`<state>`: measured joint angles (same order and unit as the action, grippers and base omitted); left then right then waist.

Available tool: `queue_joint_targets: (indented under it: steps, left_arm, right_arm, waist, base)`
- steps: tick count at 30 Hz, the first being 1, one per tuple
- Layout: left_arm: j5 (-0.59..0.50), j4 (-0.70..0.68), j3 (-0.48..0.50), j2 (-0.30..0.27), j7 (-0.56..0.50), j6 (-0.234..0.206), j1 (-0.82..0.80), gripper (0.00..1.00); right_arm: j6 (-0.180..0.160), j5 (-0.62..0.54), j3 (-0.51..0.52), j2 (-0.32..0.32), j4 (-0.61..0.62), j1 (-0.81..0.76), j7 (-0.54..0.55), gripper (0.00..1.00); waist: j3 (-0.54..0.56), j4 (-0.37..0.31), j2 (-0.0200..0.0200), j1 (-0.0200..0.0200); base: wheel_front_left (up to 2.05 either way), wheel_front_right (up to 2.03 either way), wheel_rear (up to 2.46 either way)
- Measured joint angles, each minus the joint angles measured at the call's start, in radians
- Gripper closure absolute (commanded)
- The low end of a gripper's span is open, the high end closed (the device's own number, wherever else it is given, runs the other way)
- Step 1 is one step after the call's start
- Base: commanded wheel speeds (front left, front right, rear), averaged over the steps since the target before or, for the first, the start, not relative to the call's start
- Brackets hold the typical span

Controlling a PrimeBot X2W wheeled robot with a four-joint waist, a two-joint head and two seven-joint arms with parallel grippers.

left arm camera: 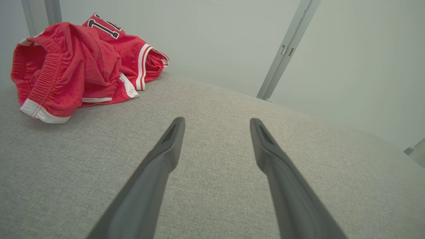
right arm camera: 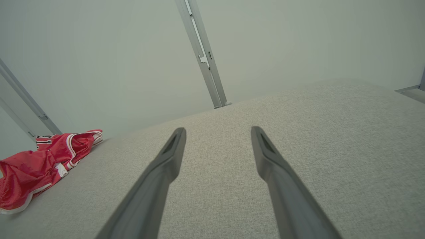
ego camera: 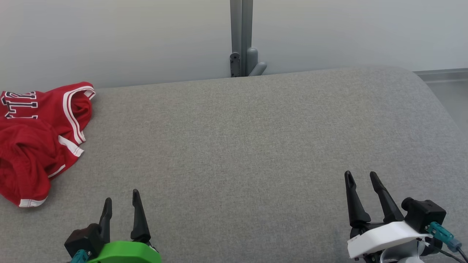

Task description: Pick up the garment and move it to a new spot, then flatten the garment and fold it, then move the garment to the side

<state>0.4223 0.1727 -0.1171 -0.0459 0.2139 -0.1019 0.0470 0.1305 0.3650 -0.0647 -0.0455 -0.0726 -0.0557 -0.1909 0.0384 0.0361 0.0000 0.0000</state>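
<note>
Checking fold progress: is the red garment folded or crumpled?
Crumpled. The garment lies bunched in an uneven heap, hems twisted, on the gray surface.

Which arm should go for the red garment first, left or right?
Left, probably. The red garment lies crumpled at the far left of the grey surface, just ahead of the open left gripper; the right gripper, also open, sits far across.

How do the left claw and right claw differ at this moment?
The left claw has a green housing; the right claw has a white one. The left claw sits close to the crumpled red garment; the right claw is far across the grey surface from it. Both stand open and empty.
</note>
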Motion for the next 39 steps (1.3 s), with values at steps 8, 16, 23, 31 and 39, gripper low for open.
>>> queue_joint_targets:
  steps: [8, 16, 23, 31, 39]
  left_arm:
    - [-0.065, 0.012, 0.009, 0.000, 0.012, 0.004, 0.004, 0.00]
    - [-0.122, 0.027, 0.007, 0.000, 0.025, 0.014, 0.005, 0.00]
    - [-0.167, 0.040, 0.004, -0.001, 0.035, 0.020, 0.005, 0.00]
    - [-0.196, 0.065, -0.004, -0.001, 0.044, 0.032, 0.003, 0.00]
    - [-0.195, 0.079, -0.004, -0.001, 0.049, 0.041, -0.003, 0.00]
  right_arm:
    - [0.000, -0.070, -0.020, 0.000, -0.012, 0.000, -0.019, 0.00]
    - [0.000, -0.130, -0.029, -0.002, -0.021, 0.000, -0.037, 0.00]
    - [0.000, -0.180, -0.032, -0.002, -0.025, 0.000, -0.054, 0.00]
    - [0.000, -0.233, -0.034, -0.002, -0.027, -0.001, -0.069, 0.00]
    - [0.000, -0.239, -0.031, -0.002, -0.027, -0.001, -0.072, 0.00]
  waist:
    - [0.003, 0.003, 0.0000, 0.0000]
    - [0.005, 0.005, 0.0000, 0.0000]
    - [0.007, 0.006, 0.0000, 0.0000]
    - [0.009, 0.006, 0.0000, 0.0000]
    - [0.006, 0.006, 0.0000, 0.0000]
  base:
    - [0.00, 0.00, 0.00]
    - [0.00, 0.00, 0.00]
    - [0.00, 0.00, 0.00]
    - [0.00, 0.00, 0.00]
    - [0.00, 0.00, 0.00]
